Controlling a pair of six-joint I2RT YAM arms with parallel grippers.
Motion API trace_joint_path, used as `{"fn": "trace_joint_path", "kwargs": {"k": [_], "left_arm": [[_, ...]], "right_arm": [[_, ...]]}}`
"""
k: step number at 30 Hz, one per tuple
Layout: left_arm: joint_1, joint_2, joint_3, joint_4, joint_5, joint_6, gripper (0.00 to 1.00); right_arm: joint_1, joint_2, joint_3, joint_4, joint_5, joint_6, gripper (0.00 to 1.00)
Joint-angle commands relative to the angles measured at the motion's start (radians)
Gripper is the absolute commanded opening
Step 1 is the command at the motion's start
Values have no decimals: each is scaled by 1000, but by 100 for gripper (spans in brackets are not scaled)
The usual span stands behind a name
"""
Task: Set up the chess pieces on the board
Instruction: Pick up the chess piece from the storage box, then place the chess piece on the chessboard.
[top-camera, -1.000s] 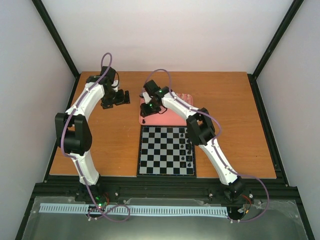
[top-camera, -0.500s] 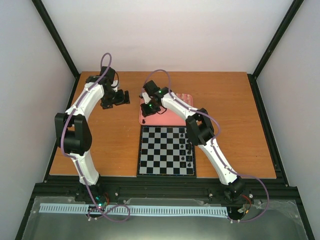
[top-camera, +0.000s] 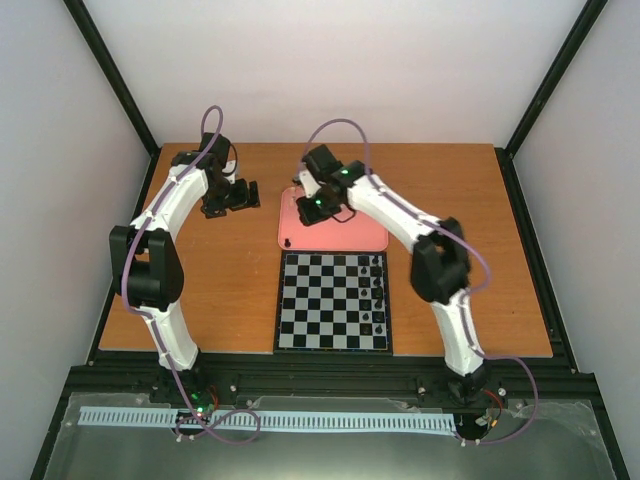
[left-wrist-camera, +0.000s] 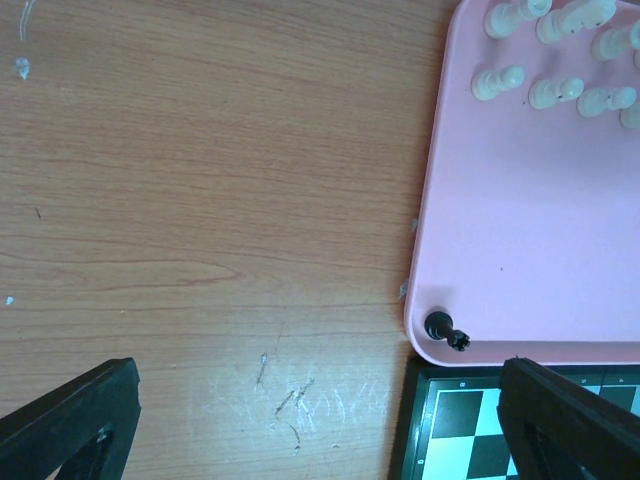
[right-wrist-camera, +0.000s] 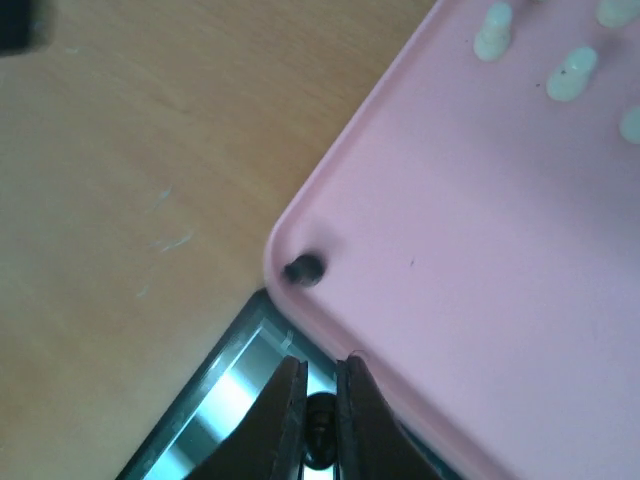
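Left side of the top view: left gripper (top-camera: 232, 196) hangs over bare table (top-camera: 215, 285), well apart from the board (top-camera: 320, 300). Its wrist view shows fingers (left-wrist-camera: 75, 425) spread wide, with nothing between them.

Moving right, the pink tray (top-camera: 350, 235) sits just above the board in the top view, edges touching or nearly so. One loose black piece (left-wrist-camera: 445, 330) is in the tray's lower-left corner; can't tell if it's upright or tipped.

Right gripper (right-wrist-camera: 320, 385) hangs over the left part of the tray. Its fingers are pressed nearly together, pinching a small held black piece (right-wrist-camera: 320, 440) at the bottom centre of its wrist view.

Cream pieces (left-wrist-camera: 545, 85) are bunched at the upper right of the left wrist view, all on the tray. I see none on the board.

Right edge of the board: placed black pieces (top-camera: 378, 292) stand in the two rightmost columns, too small to count.

My read on progress:
- **Black side:** mostly set, with one piece in the grip and one in the tray corner left to go.
- **Cream side:** not begun, and the board's left columns are bare.
- **Overall:** roughly half of the job is left.
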Motion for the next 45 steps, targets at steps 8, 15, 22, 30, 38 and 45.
{"fn": "trace_joint_path", "kwargs": {"k": [8, 15, 22, 30, 38, 45], "left_arm": [[8, -2, 14, 3, 13, -19, 100], [8, -10, 3, 6, 2, -20, 100], [8, -26, -34, 18, -9, -19, 100], [7, -20, -27, 14, -24, -18, 100], [6, -9, -2, 4, -27, -21, 100], [7, 3, 21, 0, -27, -27, 100]], "right_arm": [[25, -708, -895, 64, -37, -8, 3], [126, -921, -1163, 91, -37, 62, 3], [195, -1035, -1291, 104, -23, 96, 3], [241, -1031, -1337, 153, -28, 118, 3], [258, -1023, -1371, 176, -36, 185, 3], [258, -1022, -1414, 201, -27, 265, 4]]}}
